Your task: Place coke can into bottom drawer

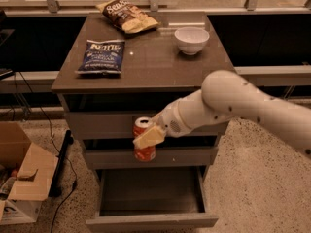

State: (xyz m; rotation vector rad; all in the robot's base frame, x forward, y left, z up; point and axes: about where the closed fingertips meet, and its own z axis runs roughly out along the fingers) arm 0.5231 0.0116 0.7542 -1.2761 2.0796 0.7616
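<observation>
My gripper (148, 136) is shut on the red coke can (144, 148) and holds it upright in the air in front of the cabinet's middle drawer front. A pale finger (150, 137) lies across the can's side. The bottom drawer (150, 221) is pulled open below the can, showing its shallow dark tray. My white arm (243, 106) reaches in from the right.
On the cabinet top (150, 62) lie a blue chip bag (101, 56), a brown chip bag (127, 16) and a white bowl (191, 40). An open cardboard box (22, 178) and black cables sit on the floor at the left.
</observation>
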